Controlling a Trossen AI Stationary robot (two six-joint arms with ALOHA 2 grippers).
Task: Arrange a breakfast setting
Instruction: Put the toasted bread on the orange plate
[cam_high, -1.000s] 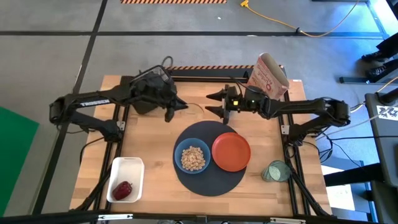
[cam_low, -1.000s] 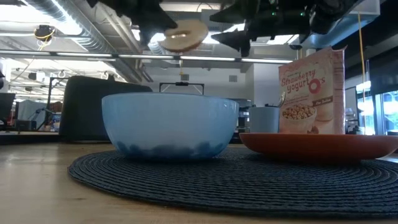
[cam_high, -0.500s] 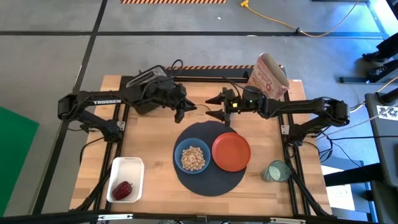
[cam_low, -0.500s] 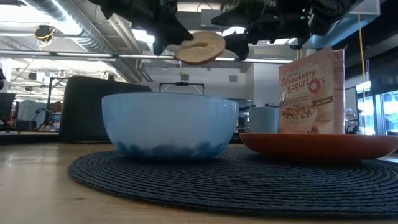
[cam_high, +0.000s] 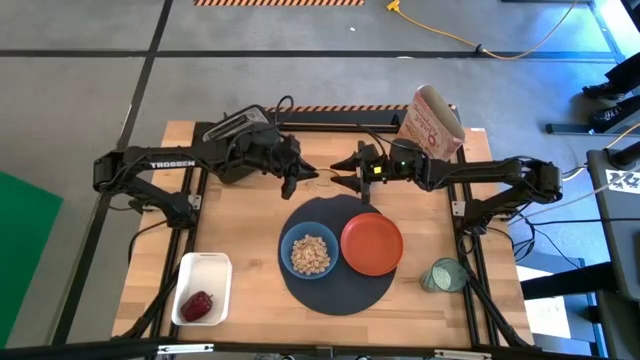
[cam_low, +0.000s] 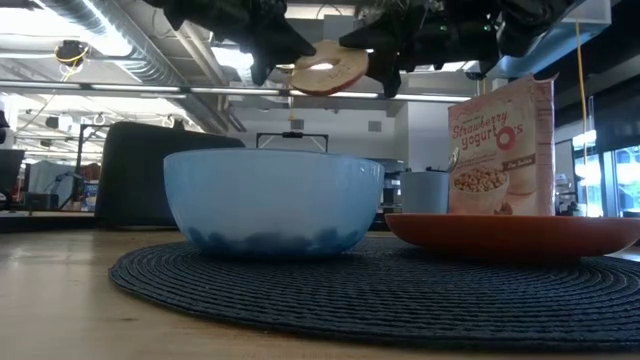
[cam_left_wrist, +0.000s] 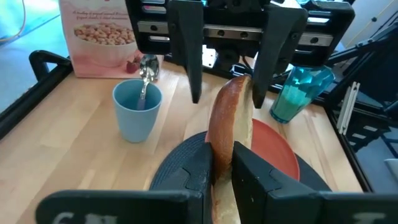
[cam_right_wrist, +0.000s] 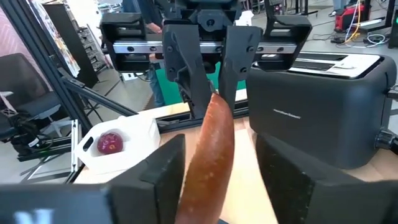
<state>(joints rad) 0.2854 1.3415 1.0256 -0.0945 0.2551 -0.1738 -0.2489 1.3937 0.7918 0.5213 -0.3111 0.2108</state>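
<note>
Left gripper (cam_high: 297, 177) clamped on the bagel half (cam_low: 330, 70), fingers (cam_left_wrist: 200, 177) pressed to both flat faces, high over the back of the table (cam_high: 240, 225) just behind the placemat (cam_high: 338, 290). Facing it, right gripper (cam_high: 348, 173) partly open and closing, one finger (cam_right_wrist: 158, 174) to either side of the same bagel half, neither pad seen pressing the bread. Bagel half held on edge, long axis running between the two grippers, one end in the left fingers and the other reaching in between the right ones; seen from table height as a pale, rounded, browned-rimmed piece, slightly tilted.

Below and toward the front, on the round dark placemat: light-blue bowl (cam_high: 309, 252) holding cereal (cam_high: 310, 254), and just beside it, on the right arm's side, the orange-red plate (cam_high: 372, 243), nothing on it. Off the mat near the front right edge, green-tinted glass (cam_high: 441, 275). At the front left corner, a white tray (cam_high: 203, 288) with the red fruit (cam_high: 197, 304) in it. Behind the left arm, a dark toaster (cam_right_wrist: 323, 106). At the back right, the cereal box (cam_high: 430, 122), leaning; near it a small blue cup (cam_left_wrist: 137, 111) with the metal spoon (cam_left_wrist: 146, 74) standing in it, handle down.
</note>
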